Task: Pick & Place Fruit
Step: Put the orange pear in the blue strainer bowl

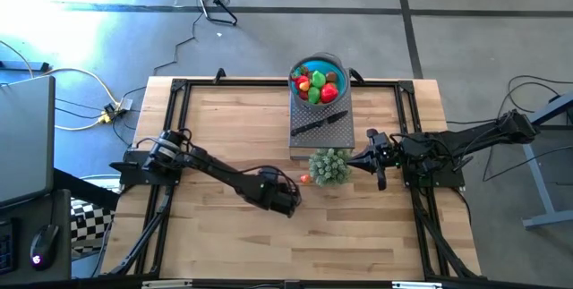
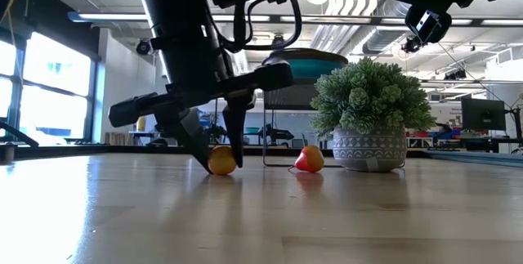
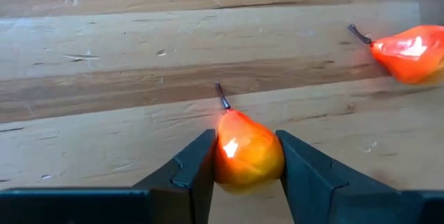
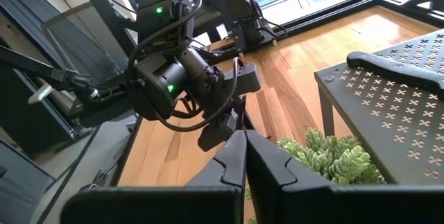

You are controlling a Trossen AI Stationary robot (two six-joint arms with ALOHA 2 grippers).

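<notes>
High view shows most fruit (image 1: 318,86) in the bowl (image 1: 338,62); left gripper (image 3: 243,165) pinches a pear (image 3: 246,156), another pear (image 3: 411,52) waits

Grey concrete floor (image 1: 466,21); bright windows (image 2: 49,76) at the side.

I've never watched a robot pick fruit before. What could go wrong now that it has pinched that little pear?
1. The left gripper pinches the orange-yellow pear only at its rounded sides; it might slip out when lifted.
2. A second orange fruit lies close by on the table; a swing could knock it away.
3. The potted plant stands to the right of the pears; the arm may brush it.
</notes>
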